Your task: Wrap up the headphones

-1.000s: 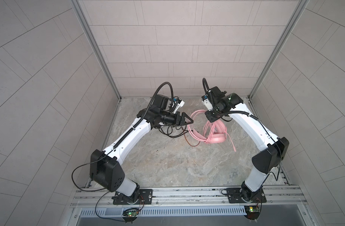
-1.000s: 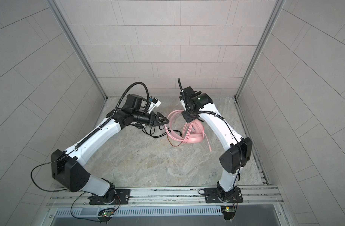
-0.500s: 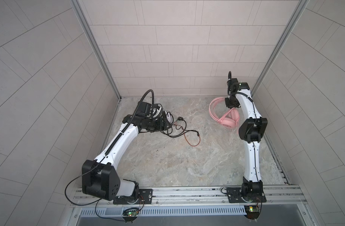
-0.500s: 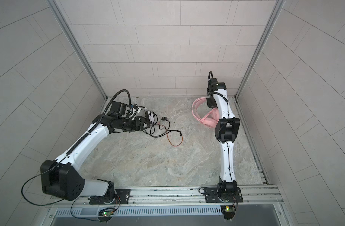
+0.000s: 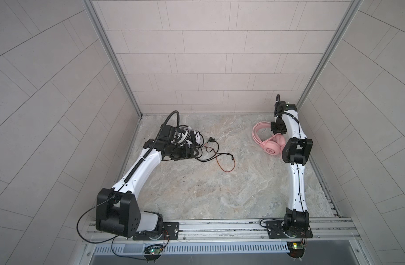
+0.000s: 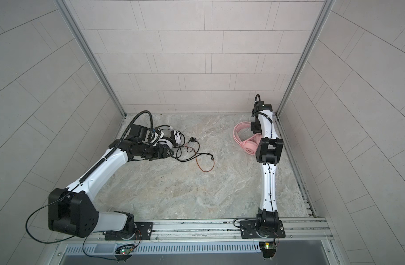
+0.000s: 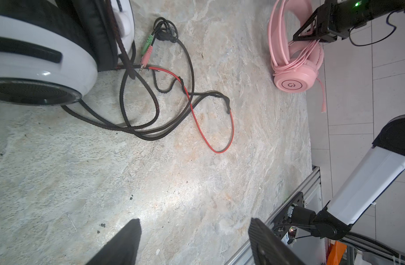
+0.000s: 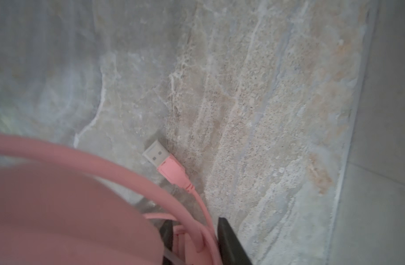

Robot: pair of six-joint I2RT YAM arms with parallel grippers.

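**Pink headset now sits in the far right corner, and the arms are apart again.**
The right end effector (image 8: 193, 223) is at the pink headset (image 5: 269, 142), no longer mid-desk (image 5: 208, 188). Its jaws are slightly apart around the wound pink cable (image 7: 298, 57); I cannot tell if they still pinch it. The left end effector (image 7: 194, 220), jaws wide and empty, is back beside the white-and-black headset (image 7: 43, 66). Its black cable (image 7: 132, 130) lies loose, so it likely comes next.

My right fingers (image 8: 229, 241) run off the edge of the right wrist view, pink cable (image 8: 196, 241) between them — pinched or loose, I cannot tell. The pink headset (image 8: 59, 206) there is a cropped blur; my left arm (image 5: 151, 160) half-hides the white-and-black headset (image 5: 196, 137).
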